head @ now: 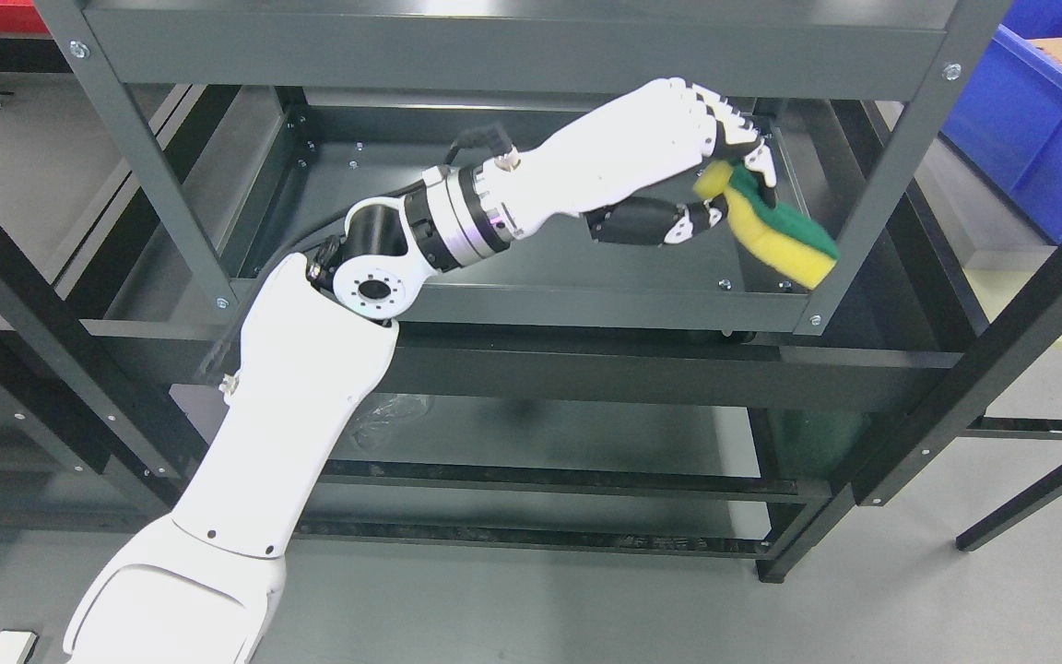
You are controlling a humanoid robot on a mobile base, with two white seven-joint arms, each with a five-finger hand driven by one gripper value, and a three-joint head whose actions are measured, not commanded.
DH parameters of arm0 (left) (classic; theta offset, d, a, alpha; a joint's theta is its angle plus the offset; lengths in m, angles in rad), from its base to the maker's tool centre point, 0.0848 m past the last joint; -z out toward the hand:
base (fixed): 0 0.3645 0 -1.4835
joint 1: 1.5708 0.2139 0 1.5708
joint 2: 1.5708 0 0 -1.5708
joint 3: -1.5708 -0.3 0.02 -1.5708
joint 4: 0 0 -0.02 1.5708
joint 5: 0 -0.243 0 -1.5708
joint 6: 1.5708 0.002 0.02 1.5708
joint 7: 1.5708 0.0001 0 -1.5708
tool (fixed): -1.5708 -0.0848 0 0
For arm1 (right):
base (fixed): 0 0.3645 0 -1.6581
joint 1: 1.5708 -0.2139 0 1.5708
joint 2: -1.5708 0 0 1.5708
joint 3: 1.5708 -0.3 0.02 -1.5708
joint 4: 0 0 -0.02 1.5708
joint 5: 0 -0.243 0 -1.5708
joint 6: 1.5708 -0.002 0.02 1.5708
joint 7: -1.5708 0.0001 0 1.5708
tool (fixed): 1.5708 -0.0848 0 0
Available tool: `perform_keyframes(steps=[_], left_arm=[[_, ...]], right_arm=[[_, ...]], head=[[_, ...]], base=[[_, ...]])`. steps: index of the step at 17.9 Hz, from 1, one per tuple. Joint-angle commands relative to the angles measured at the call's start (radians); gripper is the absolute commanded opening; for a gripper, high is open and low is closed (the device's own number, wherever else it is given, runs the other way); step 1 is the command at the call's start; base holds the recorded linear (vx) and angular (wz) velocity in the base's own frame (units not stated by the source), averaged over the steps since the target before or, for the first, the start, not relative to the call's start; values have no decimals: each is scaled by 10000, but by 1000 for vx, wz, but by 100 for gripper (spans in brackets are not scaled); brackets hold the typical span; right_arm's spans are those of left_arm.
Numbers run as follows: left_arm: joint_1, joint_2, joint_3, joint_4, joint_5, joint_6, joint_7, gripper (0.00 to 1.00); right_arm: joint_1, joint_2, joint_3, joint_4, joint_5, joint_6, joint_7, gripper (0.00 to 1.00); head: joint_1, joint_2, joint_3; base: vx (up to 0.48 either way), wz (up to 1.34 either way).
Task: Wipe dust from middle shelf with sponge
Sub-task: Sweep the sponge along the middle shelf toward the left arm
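Note:
My left hand (pixel 725 175) reaches into the dark grey metal rack from the lower left, its fingers curled around a yellow and green sponge (pixel 784 242). The sponge hangs down from the hand at the right end of the middle shelf (pixel 531 267), close to the right front post (pixel 872 194). Its yellow side faces the front and its green side faces the back. I cannot tell whether the sponge touches the shelf surface. My right arm is out of sight.
The rack's top rail (pixel 513 51) crosses above the hand. A lower shelf (pixel 549 443) holds a crumpled clear plastic bag (pixel 393 410). A blue bin (pixel 1038 129) stands on a table at the right. Black frame legs (pixel 1001 369) slant beside the rack.

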Motion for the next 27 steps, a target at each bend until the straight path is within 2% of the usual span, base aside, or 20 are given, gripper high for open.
perform_keyframes(steps=[1,3,5,7,10,13,16,21,24,27], left_arm=[[-734,117,448,-338,417,6,-105,1],[-826,117,557,-691,401,6,-288,1],[-811,117,664,-1379,432,6,-992,1],[-826,676,1015,-1765,462,6,-1087,1],[-826,1994,1584,-1996,829,6,-1118,0],[-613,4397,1815,-2500,2098,6,-1118,0],[595,6654,1891,-3420,3846,6,-1118,0],[2222,9663,3391,-3378,5721,6,-1118,1],[3525,10403,5015,-3194,5969,6,-1133,1],[4754,10650,6459,-2674,5954,6,-1255,1]], right_arm=[[4,-175,-1,-174,0,8,-3,100],[4,-175,-1,-174,0,8,-3,100],[4,-175,-1,-174,0,8,-3,100],[4,-175,-1,-174,0,8,-3,100],[4,-175,-1,-174,0,8,-3,100],[4,-175,-1,-174,0,8,-3,100],[4,-175,-1,-174,0,8,-3,100],[4,-175,-1,-174,0,8,-3,100],[4,-175,-1,-174,0,8,-3,100],[4,-175,-1,-174,0,8,-3,100]], head=[[0,0,0],[0,-2,0],[0,-2,0],[0,-2,0],[0,-2,0],[0,-2,0],[0,-2,0],[0,-2,0],[0,-2,0],[0,-2,0]], base=[[3,23],[2,22],[1,10],[-3,-9],[-2,-21],[2,-18],[-10,-69],[-8,-54],[0,7],[2,9]])
